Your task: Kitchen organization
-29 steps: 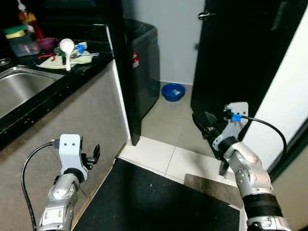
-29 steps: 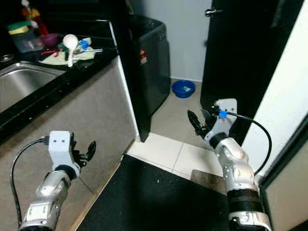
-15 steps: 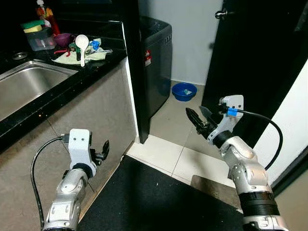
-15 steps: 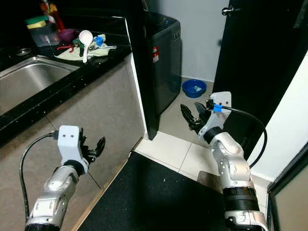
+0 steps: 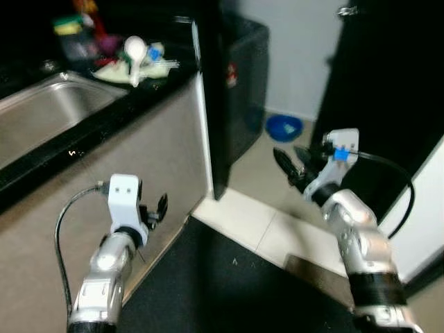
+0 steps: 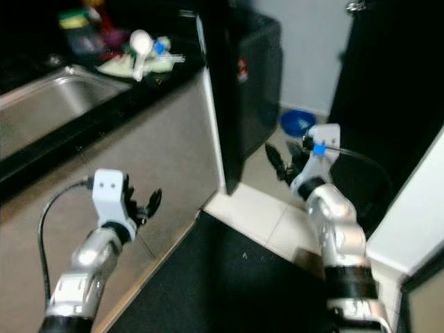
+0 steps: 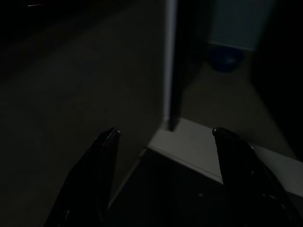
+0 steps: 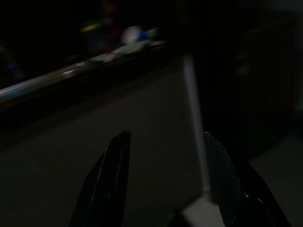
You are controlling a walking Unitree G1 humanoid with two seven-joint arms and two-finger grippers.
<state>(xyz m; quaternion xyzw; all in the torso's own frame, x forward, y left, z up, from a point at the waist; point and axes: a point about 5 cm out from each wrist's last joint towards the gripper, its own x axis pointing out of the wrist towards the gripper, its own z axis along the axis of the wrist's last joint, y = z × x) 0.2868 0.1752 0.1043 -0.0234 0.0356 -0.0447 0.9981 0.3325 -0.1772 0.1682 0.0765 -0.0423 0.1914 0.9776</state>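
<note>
- Both end effectors are empty: the left end effector (image 5: 161, 206) hangs low beside the grey front panel of the bench with its two black fingers spread apart, and the right end effector (image 5: 291, 163) is raised over the pale tiled floor (image 5: 253, 222), its fingers likewise parted
- On the black stone bench (image 5: 104, 114), well apart from either arm, a cluster of small kitchen items waits beyond the stainless steel sink (image 5: 48, 114)
- Among them a white plastic ladle-like spoon (image 5: 134, 50) lies on a pale yellow-green cloth (image 5: 121, 69), with blue and coloured bits beside it too blurred to name
- Judging by looks, the spoon should be light, stiff and somewhat slick; its handle is the sensible place to pinch, not the rounded bowl
- The cloth is soft and would bunch, so it wants gripping at an edge or fold
- Further off, a dark tall appliance (image 5: 246, 83) stands past the bench end, and a round blue plastic basin (image 5: 283, 127) sits on the floor by it
- A black floor mat (image 5: 229, 291) lies underfoot
- No tidying looks begun yet; the robot seems some way from reaching the bench top
</note>
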